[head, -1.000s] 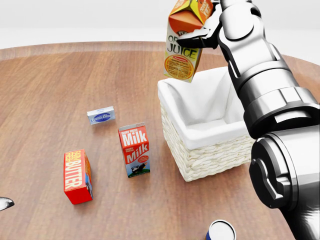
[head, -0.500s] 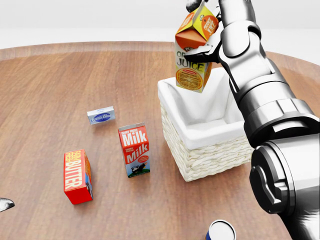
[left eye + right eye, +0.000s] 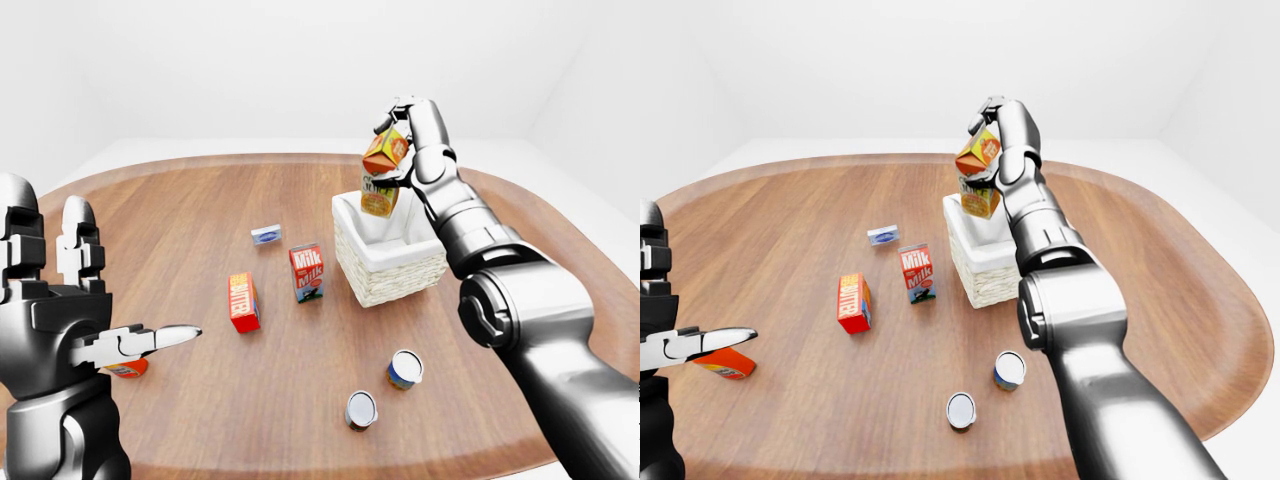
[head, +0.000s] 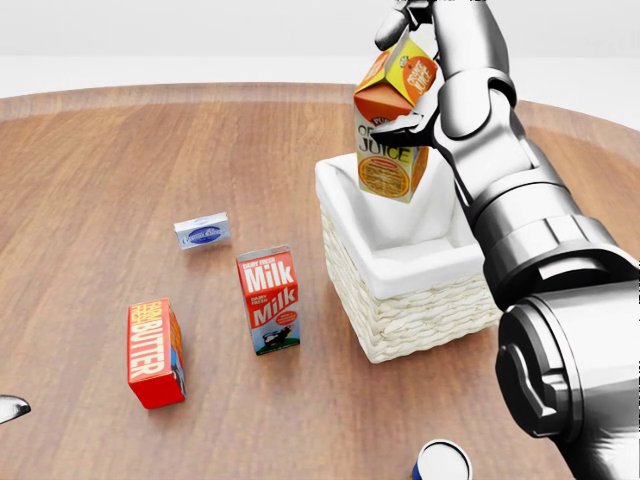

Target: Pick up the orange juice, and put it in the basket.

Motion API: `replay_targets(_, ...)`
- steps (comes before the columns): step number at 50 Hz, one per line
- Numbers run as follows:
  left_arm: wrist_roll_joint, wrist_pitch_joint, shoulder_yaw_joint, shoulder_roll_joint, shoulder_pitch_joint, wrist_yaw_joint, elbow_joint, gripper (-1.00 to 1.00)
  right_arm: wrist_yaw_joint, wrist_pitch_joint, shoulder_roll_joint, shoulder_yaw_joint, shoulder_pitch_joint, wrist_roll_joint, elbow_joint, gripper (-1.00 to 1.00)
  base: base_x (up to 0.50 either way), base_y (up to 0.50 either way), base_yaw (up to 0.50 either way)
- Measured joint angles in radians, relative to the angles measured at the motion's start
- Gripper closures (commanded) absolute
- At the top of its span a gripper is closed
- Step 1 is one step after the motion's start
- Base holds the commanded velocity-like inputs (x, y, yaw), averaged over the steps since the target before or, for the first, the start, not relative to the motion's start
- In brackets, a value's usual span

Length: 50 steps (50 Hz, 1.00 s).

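Above the far left corner of the basket [image 4: 420,300], my right hand [image 4: 420,75] had the orange juice carton [image 4: 392,125] clamped by its gabled top, fingers closed round it, the carton hanging tilted and clear of the rim. To finish this well, I judged I needed to carry the carton a little further to the right and nearer, until it sat over the middle of the white lining, then lower it well inside before letting the fingers go; released from where it hung, it might have clipped the rim and tipped out onto the table [image 4: 120,160]. Straightening it first would also have helped it drop cleanly.

My right arm was stretched far out over the table, forearm rising from the near right of the head view, wrist bent so the hand reached across to the carton from its right side. My left hand [image 3: 75,300] was held up at the near left, well apart from everything, fingers spread and gripping nothing. The milk carton [image 4: 268,300] and butter box [image 4: 155,352] stood left of the basket, out of the way.
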Motion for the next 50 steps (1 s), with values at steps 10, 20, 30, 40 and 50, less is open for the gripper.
replay_targets(10, 0.0, 0.0, 0.0, 0.0, 0.0, 0.0, 0.001, -1.0, -0.018, 0.0, 0.006, 0.001, 0.018, -0.017, 0.001, 1.0, 0.0, 0.0, 0.0)
replay_targets(20, 0.0, 0.0, -0.001, 0.0, 0.0, 0.0, 0.001, -1.0, -0.034, 0.0, 0.008, 0.0, 0.031, -0.028, 0.002, 1.0, 0.0, 0.0, 0.0)
replay_targets(30, 0.0, 0.0, -0.001, 0.001, 0.0, 0.0, 0.001, -1.0, -0.056, 0.0, 0.007, 0.002, 0.037, -0.044, 0.003, 1.0, 0.0, 0.0, 0.0)
replay_targets(40, 0.0, 0.0, -0.001, 0.001, 0.0, 0.0, 0.001, -1.0, -0.07, 0.0, 0.007, 0.001, 0.047, -0.056, 0.003, 1.0, 0.0, 0.0, 0.0)
replay_targets(50, -0.002, 0.0, -0.001, 0.002, -0.003, 0.001, 0.003, -1.0, -0.092, 0.0, 0.012, 0.0, 0.067, -0.066, 0.005, 1.0, 0.0, 0.0, 0.0)
